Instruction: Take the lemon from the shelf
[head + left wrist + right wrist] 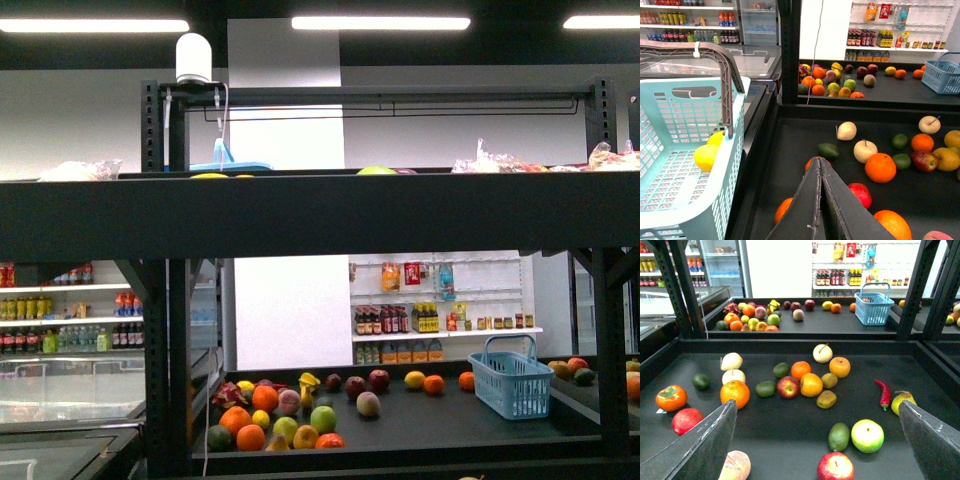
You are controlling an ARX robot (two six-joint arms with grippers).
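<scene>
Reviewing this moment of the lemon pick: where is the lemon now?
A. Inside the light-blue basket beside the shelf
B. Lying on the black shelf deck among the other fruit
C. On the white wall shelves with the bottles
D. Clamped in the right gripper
A: the left wrist view shows the lemon lying inside the light-blue basket, while the right gripper is open and holds nothing.

I'm seeing a smooth, waxy-looking lemon (706,157) in a perforated pale-blue plastic basket (675,150); the shelf (790,435) deck looks matt black, its uprights perforated metal.
</scene>
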